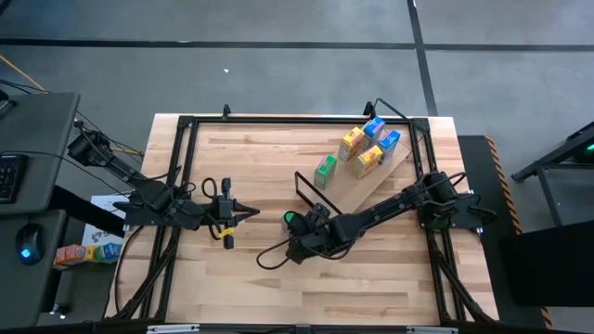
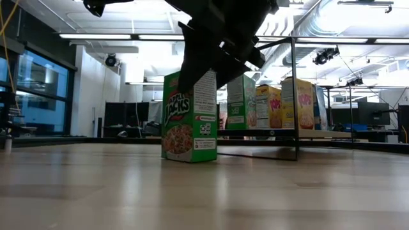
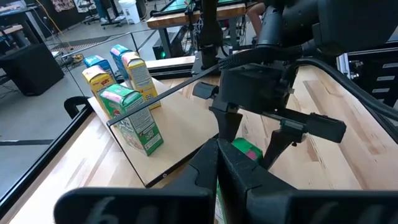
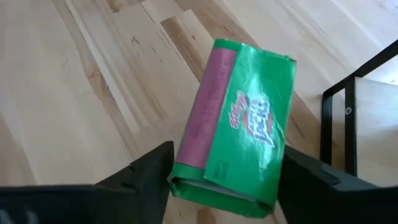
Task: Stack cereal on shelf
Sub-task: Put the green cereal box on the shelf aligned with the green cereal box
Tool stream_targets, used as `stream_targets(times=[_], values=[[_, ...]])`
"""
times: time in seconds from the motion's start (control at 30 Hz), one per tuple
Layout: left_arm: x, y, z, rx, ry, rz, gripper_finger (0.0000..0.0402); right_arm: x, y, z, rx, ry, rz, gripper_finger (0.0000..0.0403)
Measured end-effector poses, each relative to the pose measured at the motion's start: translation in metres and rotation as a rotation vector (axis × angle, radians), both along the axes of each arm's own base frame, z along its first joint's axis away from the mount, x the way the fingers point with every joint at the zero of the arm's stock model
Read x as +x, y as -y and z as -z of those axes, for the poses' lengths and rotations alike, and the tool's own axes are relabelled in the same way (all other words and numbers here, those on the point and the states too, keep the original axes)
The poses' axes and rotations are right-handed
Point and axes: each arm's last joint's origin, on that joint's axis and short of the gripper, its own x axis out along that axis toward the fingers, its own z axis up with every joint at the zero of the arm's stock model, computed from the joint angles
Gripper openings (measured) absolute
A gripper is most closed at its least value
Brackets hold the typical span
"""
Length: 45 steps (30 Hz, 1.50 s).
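Observation:
A green cereal box (image 2: pixel 189 115) stands upright on its bottom on the tabletop, just off the shelf's framed end; it also shows in the high view (image 1: pixel 291 219). My right gripper (image 4: pixel 227 180) hangs over it, pointing down, open, one finger on each side of the box's top (image 4: pixel 239 118). The shelf (image 1: pixel 367 186), a light-wood board with a black frame (image 1: pixel 311 190), lies at the far right and carries several cereal boxes: green (image 1: pixel 325 170), yellow (image 1: pixel 353 142) and blue (image 1: pixel 388 141). My left gripper (image 1: pixel 249 213) is shut and empty, left of the green box. My right gripper's fingers (image 4: pixel 155 171) come from above and stand close beside the two wide faces of the green box at its top end (image 4: pixel 186 168). The box sits turned a little between them, its bottom on the table. I cannot tell whether the fingers touch it.
The black frame of the table (image 1: pixel 278 121) runs along the tabletop's edges. Bare tabletop (image 1: pixel 251 158) lies left of the shelf and toward the near edge. The shelf's upright frame (image 2: pixel 295 96) stands just behind the green box.

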Motion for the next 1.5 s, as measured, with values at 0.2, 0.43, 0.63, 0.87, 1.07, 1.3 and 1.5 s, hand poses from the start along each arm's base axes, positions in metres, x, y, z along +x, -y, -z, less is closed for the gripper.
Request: stream_targets(times=[0.2,0.43,0.63,0.87,1.07,1.3,1.5], values=[[0.0,0.0,0.0,0.0,0.0,0.0,0.0,0.0,0.0,0.0,-0.023,-0.001,-0.008,0.0144],[0.0,0.0,0.0,0.0,0.0,0.0,0.0,-0.001,-0.006,-0.017,0.023,0.037,-0.13,0.0112],[0.0,0.0,0.0,0.003,-0.005,0.0,0.0,-0.014,-0.009,-0.065,0.112,0.104,-0.425,0.0118],[0.0,0.0,0.001,0.006,-0.01,0.0,0.0,-0.069,0.003,-0.148,-0.005,0.228,-0.54,0.0118],[0.0,0.0,0.001,0.005,-0.011,-0.001,0.0,-0.132,0.028,-0.186,-0.248,0.155,-0.376,0.0118],[0.0,0.0,0.001,0.006,-0.011,-0.001,0.0,-0.173,0.06,-0.187,-0.265,-0.044,-0.19,0.0119],[0.0,0.0,0.001,0.006,-0.011,-0.002,0.0,-0.179,0.076,-0.176,-0.229,-0.183,-0.148,0.0119]])
